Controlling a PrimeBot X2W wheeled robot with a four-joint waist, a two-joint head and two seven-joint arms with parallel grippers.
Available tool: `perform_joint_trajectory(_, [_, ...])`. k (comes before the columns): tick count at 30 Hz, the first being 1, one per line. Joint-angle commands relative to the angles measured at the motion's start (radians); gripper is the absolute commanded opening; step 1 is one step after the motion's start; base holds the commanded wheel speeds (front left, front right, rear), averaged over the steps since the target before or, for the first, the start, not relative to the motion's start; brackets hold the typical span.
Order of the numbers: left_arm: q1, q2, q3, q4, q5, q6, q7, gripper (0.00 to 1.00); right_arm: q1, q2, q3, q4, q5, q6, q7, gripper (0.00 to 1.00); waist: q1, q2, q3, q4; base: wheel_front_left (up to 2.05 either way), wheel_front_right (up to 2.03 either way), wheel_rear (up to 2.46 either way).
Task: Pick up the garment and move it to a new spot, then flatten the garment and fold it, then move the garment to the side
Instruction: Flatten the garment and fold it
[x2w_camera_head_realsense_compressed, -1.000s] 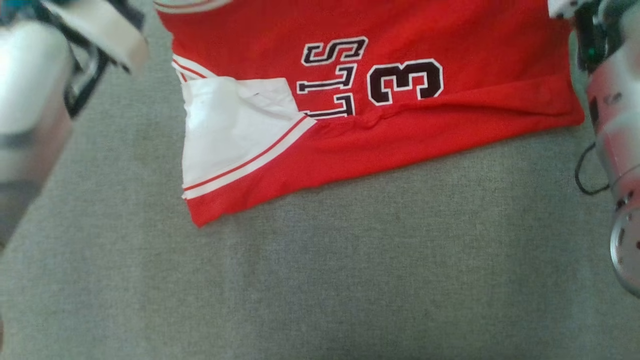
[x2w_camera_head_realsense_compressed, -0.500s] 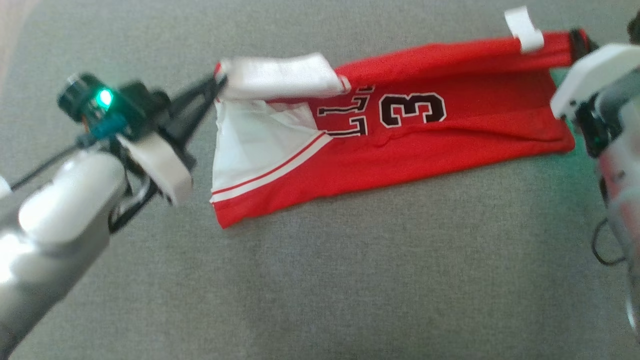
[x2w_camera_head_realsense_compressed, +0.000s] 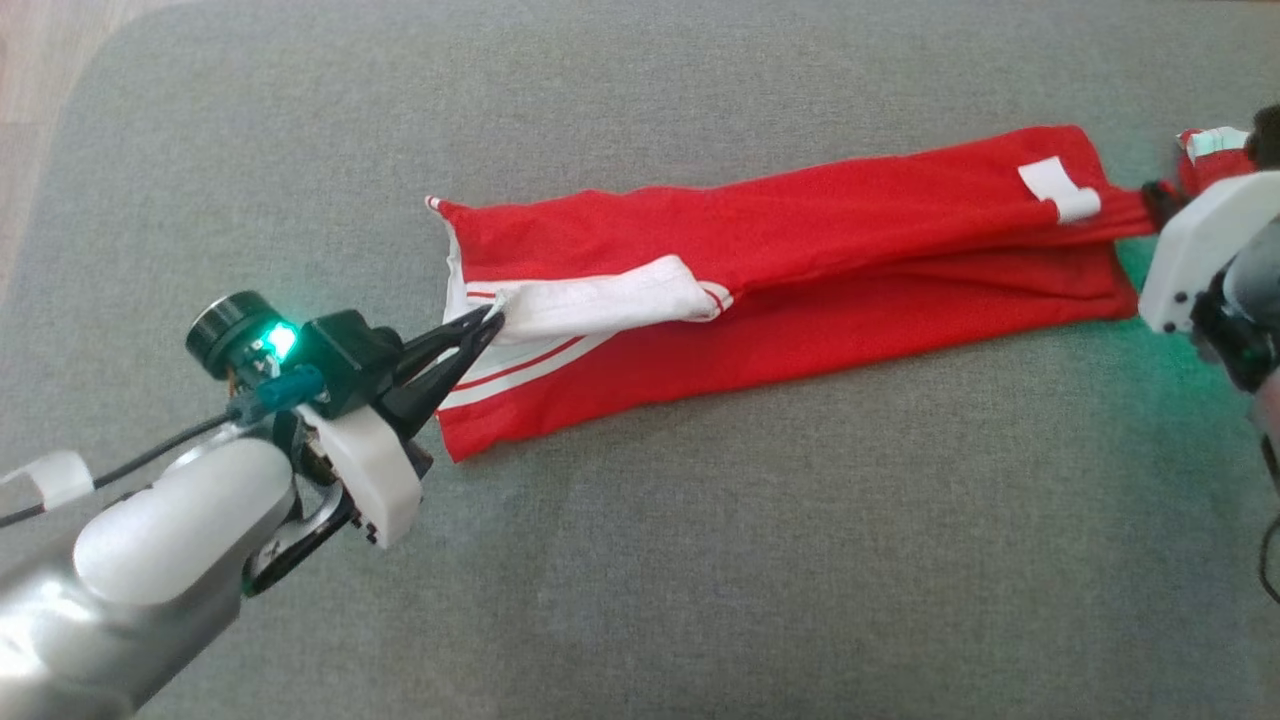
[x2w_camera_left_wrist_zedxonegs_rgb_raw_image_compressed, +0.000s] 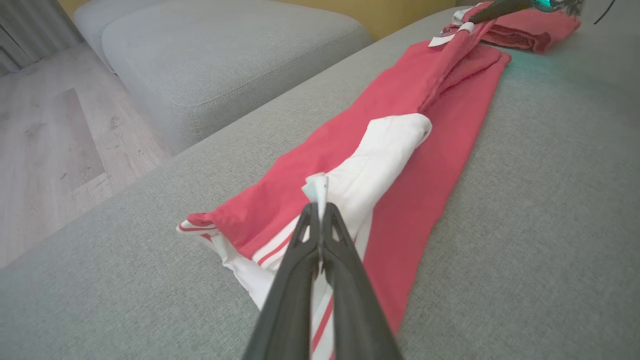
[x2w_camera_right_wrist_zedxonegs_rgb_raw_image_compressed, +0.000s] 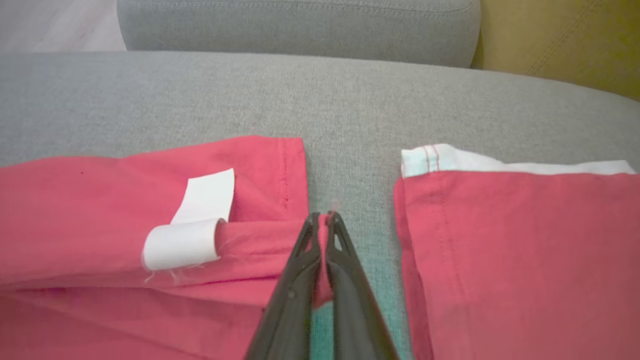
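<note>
The garment (x2w_camera_head_realsense_compressed: 800, 260) is a red jersey with white trim, lying in a long folded strip across the grey cushion (x2w_camera_head_realsense_compressed: 700, 560). My left gripper (x2w_camera_head_realsense_compressed: 490, 318) is shut on the white trimmed edge at the strip's left end, seen close in the left wrist view (x2w_camera_left_wrist_zedxonegs_rgb_raw_image_compressed: 318, 200). At the far right, my right gripper (x2w_camera_head_realsense_compressed: 1150, 195) is shut on the red hem corner, beside a white label (x2w_camera_head_realsense_compressed: 1058, 190). The right wrist view shows the fingers (x2w_camera_right_wrist_zedxonegs_rgb_raw_image_compressed: 322, 220) pinching red cloth (x2w_camera_right_wrist_zedxonegs_rgb_raw_image_compressed: 150, 240) just above the cushion.
A second red folded garment (x2w_camera_right_wrist_zedxonegs_rgb_raw_image_compressed: 515, 250) with white trim lies right of my right gripper, also at the cushion's far right edge (x2w_camera_head_realsense_compressed: 1215, 150). Another grey cushion (x2w_camera_left_wrist_zedxonegs_rgb_raw_image_compressed: 225, 55) and wooden floor (x2w_camera_left_wrist_zedxonegs_rgb_raw_image_compressed: 55, 145) lie beyond the left side. A yellow surface (x2w_camera_right_wrist_zedxonegs_rgb_raw_image_compressed: 560, 35) stands behind.
The head camera has tilted, showing the whole jersey now. Both grippers carried the held top edge toward me over the lower half, covering the number and letters; the jersey lies as a narrow strip.
</note>
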Motion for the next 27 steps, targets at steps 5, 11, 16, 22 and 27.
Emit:
perform_joint_trajectory(5, [-0.021,0.052,0.029,-0.035,0.000,0.020,0.020,0.00,0.043,-0.078,0.073,-0.098,0.041,-0.002,0.065,0.00,0.0000,-0.0001,-0.008,-0.001,0.00,0.00,0.00])
perform_joint_trajectory(11, [-0.013,0.042,0.008,-0.030,0.017,0.024,0.046,0.00,0.084,-0.120,0.122,-0.153,0.071,-0.002,0.124,0.00,0.0000,-0.0001,-0.010,-0.006,0.00,0.00,0.00])
perform_joint_trajectory(16, [-0.007,0.029,-0.003,-0.009,0.030,0.025,0.055,0.00,0.101,-0.126,0.130,-0.174,0.096,-0.002,0.157,0.00,0.0000,-0.0001,-0.004,-0.010,0.00,0.00,0.00])
perform_joint_trajectory(22, [0.004,0.006,-0.008,0.036,0.027,0.027,0.054,0.48,0.105,-0.121,0.109,-0.184,0.108,-0.002,0.162,1.00,0.0000,-0.0001,-0.007,-0.021,0.00,0.00,0.00])
perform_joint_trajectory(27, [0.010,-0.012,0.001,0.071,0.010,0.038,0.044,1.00,0.086,-0.110,0.065,-0.208,0.127,-0.002,0.122,1.00,0.0000,-0.0001,-0.027,-0.030,0.00,0.00,0.00])
